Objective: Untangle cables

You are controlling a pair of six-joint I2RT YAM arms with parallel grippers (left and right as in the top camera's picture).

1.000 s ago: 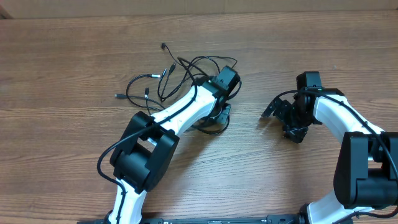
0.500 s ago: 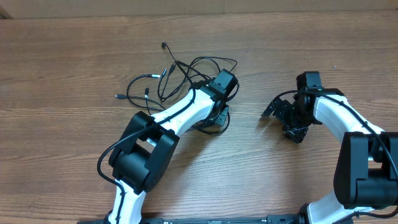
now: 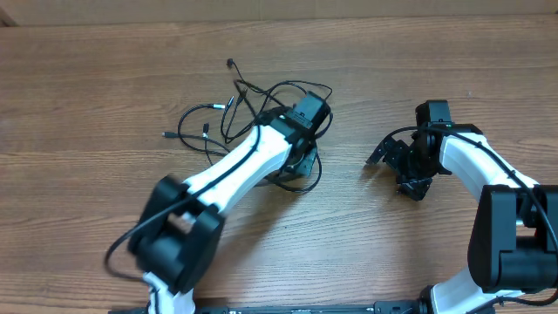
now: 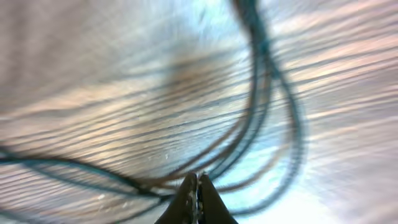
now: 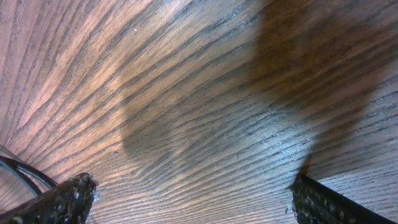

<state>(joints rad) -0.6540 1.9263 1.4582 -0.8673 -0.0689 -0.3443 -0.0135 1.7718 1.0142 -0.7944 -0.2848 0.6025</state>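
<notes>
The cables lie as a loose tangle of thin black strands with small plug tips, left of the table's middle. My left gripper sits at the tangle's right edge, under its wrist. In the left wrist view, blurred by motion, the left gripper has its jaws pressed together. Several cable loops run down and meet at its tip, so it is shut on a strand. My right gripper stands wide open over bare wood to the right, well away from the tangle. The right wrist view shows only wood between its fingers.
The wooden table runs to a far edge along the top of the overhead view. The left arm slants across the middle toward the tangle. The right arm curves in from the right edge.
The left jaws have finished closing. The left arm has risen and shifted slightly, and the cable loops near the gripper have stayed almost as they were. The right arm has not moved.
</notes>
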